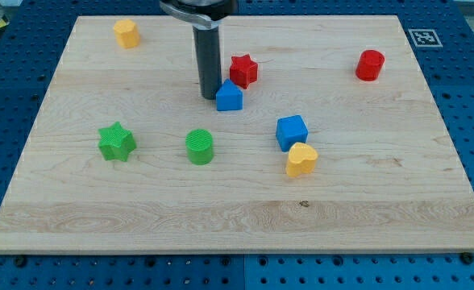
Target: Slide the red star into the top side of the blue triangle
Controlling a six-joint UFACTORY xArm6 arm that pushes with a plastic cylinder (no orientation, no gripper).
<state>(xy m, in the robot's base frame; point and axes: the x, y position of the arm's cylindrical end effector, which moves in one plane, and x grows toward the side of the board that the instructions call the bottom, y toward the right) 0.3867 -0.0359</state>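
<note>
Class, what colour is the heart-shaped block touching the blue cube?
Yellow. The heart sits against the blue cube at its lower right, seen in the camera view.

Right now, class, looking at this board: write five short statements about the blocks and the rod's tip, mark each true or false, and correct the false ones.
1. My tip sits just to the view's left of the blue triangle. True.
2. The red star lies below the blue triangle. False: it is above it, slightly to the view's right.
3. The yellow heart touches the blue cube. True.
4. The green star is to the view's right of the green cylinder. False: it is to its left.
5. The red cylinder is near the view's bottom left. False: top right.
</note>
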